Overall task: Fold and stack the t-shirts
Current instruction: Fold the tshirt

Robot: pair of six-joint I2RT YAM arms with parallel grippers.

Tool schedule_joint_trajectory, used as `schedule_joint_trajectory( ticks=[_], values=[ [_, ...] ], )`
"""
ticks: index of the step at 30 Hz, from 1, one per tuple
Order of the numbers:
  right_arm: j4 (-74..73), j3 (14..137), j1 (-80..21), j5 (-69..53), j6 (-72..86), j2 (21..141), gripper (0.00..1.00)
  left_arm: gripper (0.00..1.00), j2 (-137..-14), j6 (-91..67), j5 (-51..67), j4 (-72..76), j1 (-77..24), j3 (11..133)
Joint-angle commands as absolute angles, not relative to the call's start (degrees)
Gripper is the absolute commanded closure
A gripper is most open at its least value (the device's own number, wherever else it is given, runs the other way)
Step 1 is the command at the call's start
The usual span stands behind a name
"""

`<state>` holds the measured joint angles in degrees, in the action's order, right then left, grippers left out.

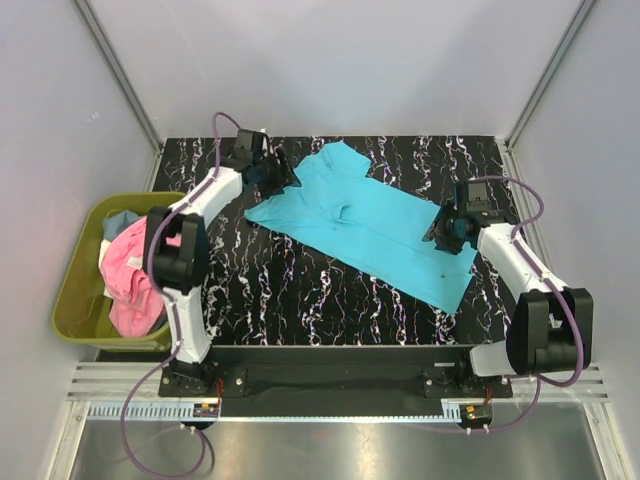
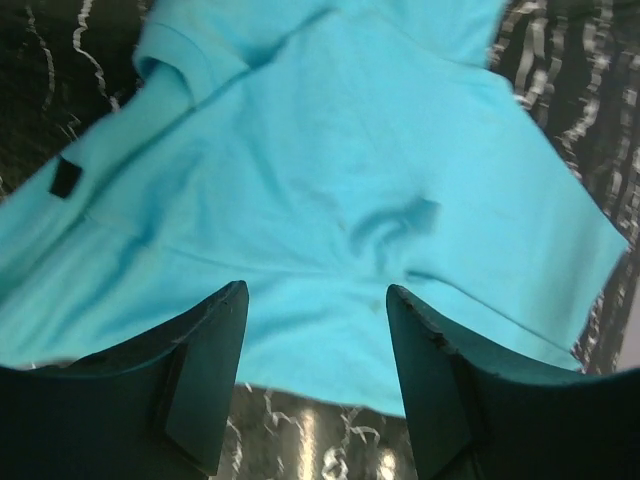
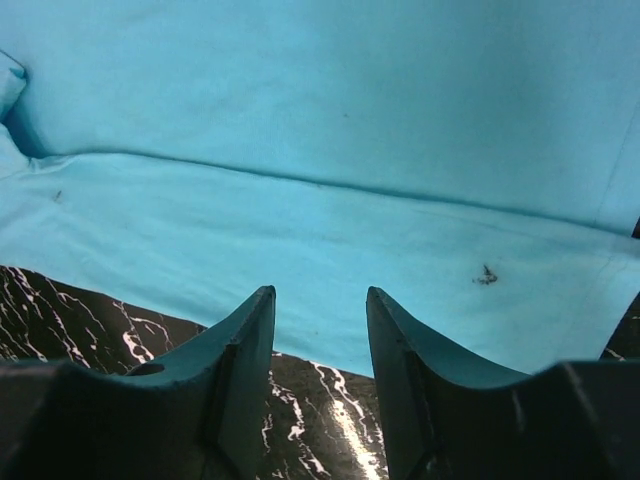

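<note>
Turquoise t-shirt (image 1: 370,225) spread diagonally across black marbled table (image 1: 260,290), centre to right. Olive-green bin (image 1: 75,300) off table's left edge: pink t-shirt (image 1: 128,275) heaped inside, grey-blue cloth (image 1: 120,222) at far end. Left gripper (image 1: 275,180) at shirt's far-left edge, jaws apart, empty. Right gripper (image 1: 440,232) at shirt's right edge, jaws apart, empty.

A bright blue-green shirt (image 3: 320,100) fills most of the picture. It lies flat on the black bench (image 3: 90,310), which has thin white squiggly lines on it. A long crease (image 3: 300,180) runs across the shirt from left to right. A tiny dark speck (image 3: 486,274) sits on the cloth near the right side. Two dark fingers (image 3: 245,370) poke up from the bottom. They stand apart with nothing between them, and their tips are over the shirt's near edge.
</note>
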<state>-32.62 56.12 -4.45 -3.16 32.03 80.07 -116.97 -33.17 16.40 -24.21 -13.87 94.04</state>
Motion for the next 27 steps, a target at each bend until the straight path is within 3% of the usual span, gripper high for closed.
schedule_joint_trajectory(
  ticks=[1, 6, 10, 17, 27],
  values=[
    [-31.5, 59.5, -4.5, -4.1, 26.5, 82.4, 0.50, 0.37, -110.6, -34.4, 12.1, -19.3, -16.4, 86.7],
    [-30.9, 62.7, -4.2, -3.3, 23.2, 88.2, 0.51, 0.38, -114.0, -35.8, 13.1, -17.0, -17.6, 83.3],
    [-28.5, 63.7, 3.4, -7.6, 25.6, 90.7, 0.51, 0.37, -115.8, -35.2, 12.7, -17.3, -17.7, 85.2],
    [-36.1, 77.4, 6.5, -4.9, 21.6, 99.0, 0.50, 0.36, -121.5, -38.8, -1.8, -33.7, -16.5, 94.0],
    [-37.0, 78.6, 10.2, -0.3, 24.0, 99.0, 0.49, 0.36, -108.6, -44.0, -8.9, -33.5, -15.0, 74.5]
  ],
)
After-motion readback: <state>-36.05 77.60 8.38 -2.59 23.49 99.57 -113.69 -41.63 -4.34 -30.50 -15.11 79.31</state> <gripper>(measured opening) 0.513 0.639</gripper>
